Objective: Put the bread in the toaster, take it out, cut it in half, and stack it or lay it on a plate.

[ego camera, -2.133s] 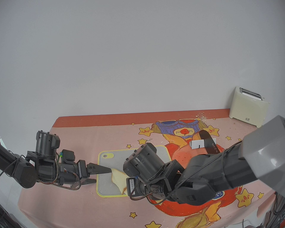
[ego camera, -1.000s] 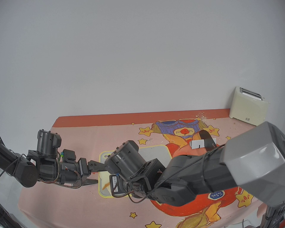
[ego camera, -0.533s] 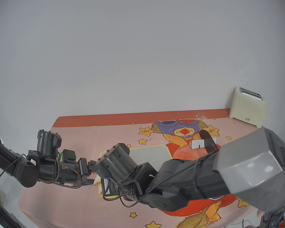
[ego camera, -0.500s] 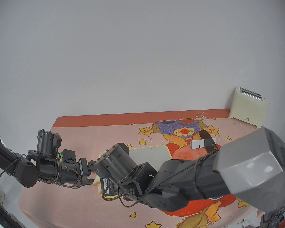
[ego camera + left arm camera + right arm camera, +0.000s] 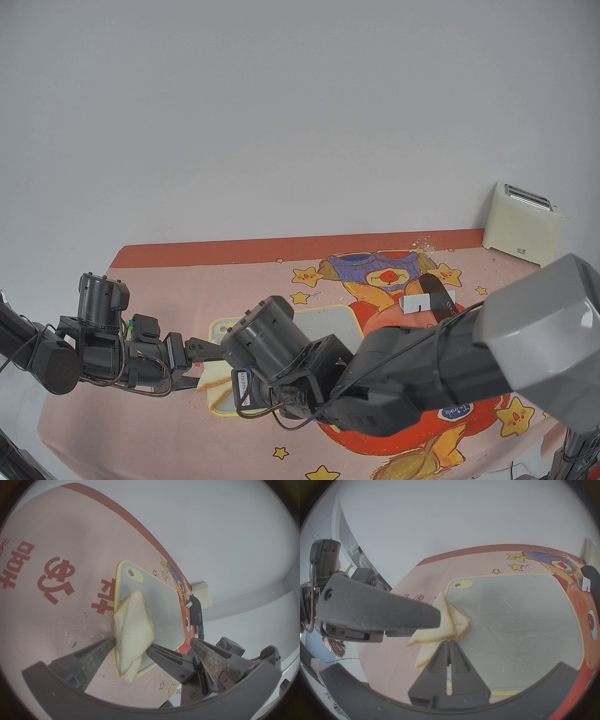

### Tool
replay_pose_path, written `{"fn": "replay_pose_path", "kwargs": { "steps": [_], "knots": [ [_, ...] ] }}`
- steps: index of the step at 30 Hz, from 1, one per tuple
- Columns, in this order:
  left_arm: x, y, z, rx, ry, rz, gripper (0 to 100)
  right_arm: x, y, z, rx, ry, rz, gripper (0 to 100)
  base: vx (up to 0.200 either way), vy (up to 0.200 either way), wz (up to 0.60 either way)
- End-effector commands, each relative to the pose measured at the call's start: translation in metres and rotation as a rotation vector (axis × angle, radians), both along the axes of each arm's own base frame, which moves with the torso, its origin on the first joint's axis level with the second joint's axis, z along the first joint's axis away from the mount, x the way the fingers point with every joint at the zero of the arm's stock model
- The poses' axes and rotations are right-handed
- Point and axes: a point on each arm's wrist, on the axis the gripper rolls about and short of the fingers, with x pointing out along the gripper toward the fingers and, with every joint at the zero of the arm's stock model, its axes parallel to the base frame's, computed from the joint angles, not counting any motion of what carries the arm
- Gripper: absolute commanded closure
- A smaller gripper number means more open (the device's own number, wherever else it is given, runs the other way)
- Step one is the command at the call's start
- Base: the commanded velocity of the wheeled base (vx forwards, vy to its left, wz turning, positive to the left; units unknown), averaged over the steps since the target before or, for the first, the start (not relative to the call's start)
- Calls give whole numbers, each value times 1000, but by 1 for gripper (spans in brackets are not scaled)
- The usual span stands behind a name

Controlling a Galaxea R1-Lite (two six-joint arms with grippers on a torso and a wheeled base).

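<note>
Since the bread (image 5: 134,627) is already two triangles lying one on top of the other, I reckon toasting and cutting are done and we're on the last bit: getting the stack picked up for the plate; the pile sits at the corner of the cutting board (image 5: 518,620) nearest the left arm, with a good part of it poking out past the yellow rim over the tablecloth (image 5: 162,287); left gripper (image 5: 152,640) is spread wide, one finger down at table level right by the overhanging edge and the other up above the stack, so it's got nothing clamped yet; right gripper (image 5: 449,644) has its fingers pressed together on nothing, tip right up against the bread's edge from the board side, though I can't tell if it's actually touching; looks to me like it's acting as a pusher or backstop; toaster (image 5: 524,226) is way off in the far right corner, knife (image 5: 437,299) parked in its stand between it and the board, both out of the way; next move as I see it: ease the left fingers in so one goes under the overhang and one over the top, then close gently; it's soft bread, so too much squeeze will crush it, and the top half could slide off if both aren't pinched together.
</note>
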Motion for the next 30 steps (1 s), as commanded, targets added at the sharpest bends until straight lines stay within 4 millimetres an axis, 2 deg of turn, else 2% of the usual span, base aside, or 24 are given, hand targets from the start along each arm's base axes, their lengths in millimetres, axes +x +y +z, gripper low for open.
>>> {"fn": "replay_pose_path", "kwargs": {
  "steps": [1,18,25,30],
  "knots": [
    [1,0,0,-1,0,1,0,3,-5,5,8,-5,-11,100,0,0,0],
    [1,0,0,-1,-1,3,0,20,15,-16,13,-9,-21,100,0,0,0],
    [1,0,0,-1,-1,3,0,16,19,-17,16,-10,-10,100,0,0,0],
    [0,0,0,-2,0,2,0,15,24,-10,42,-23,-5,100,0,0,0]
  ]
}}
